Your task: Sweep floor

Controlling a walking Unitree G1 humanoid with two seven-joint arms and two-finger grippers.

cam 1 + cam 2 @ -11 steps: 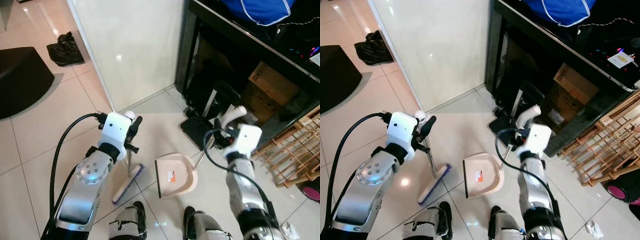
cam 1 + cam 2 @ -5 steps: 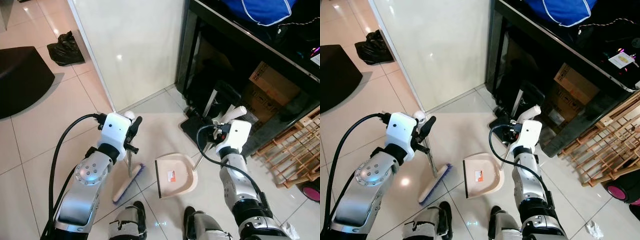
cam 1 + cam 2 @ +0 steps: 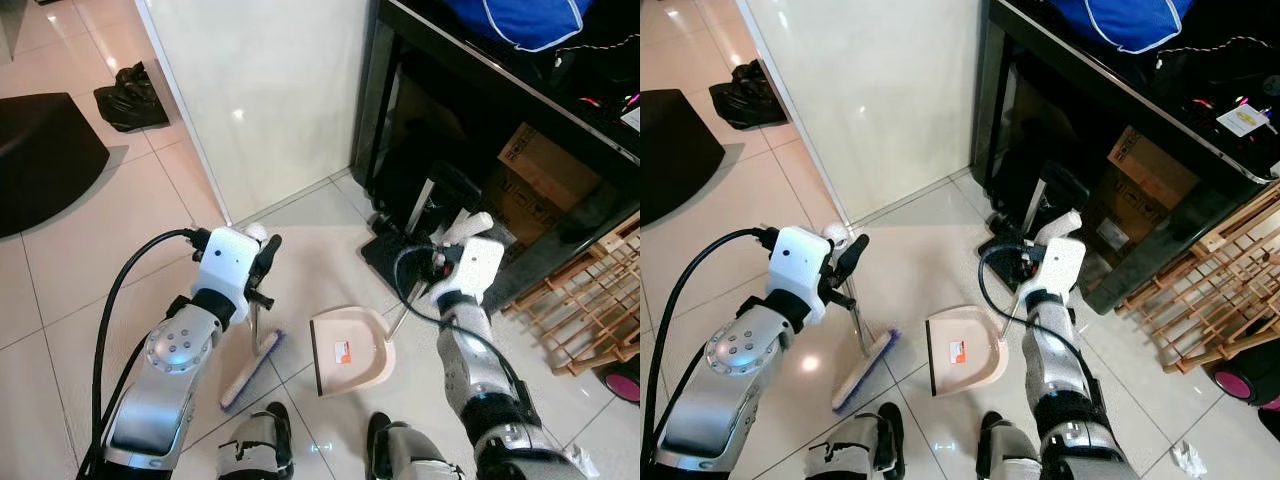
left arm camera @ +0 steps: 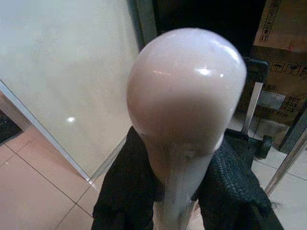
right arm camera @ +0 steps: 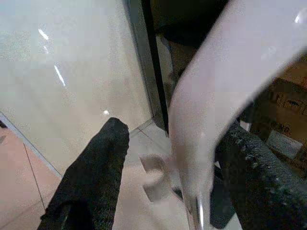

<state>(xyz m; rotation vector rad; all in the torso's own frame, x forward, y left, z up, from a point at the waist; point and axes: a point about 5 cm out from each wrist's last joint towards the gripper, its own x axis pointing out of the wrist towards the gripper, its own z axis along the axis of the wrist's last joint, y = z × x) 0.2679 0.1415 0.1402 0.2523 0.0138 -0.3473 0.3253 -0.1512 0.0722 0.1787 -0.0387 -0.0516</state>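
Broom's purple-bristled head (image 3: pixel 250 357) has shifted slightly away from the beige plastic dustpan (image 3: pixel 349 348) on the tiles; sweep stroke underway. Left gripper (image 3: pixel 262 268) pinches the broom's pale handle; right gripper (image 3: pixel 452 250) straddles the dustpan's white grip, clamp uncertain.

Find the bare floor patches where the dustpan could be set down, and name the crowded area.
Bare tile lies between the broom head and the black bag, along the pale wall. It is crowded right of the dustpan, by the dark cabinet and wooden rack.
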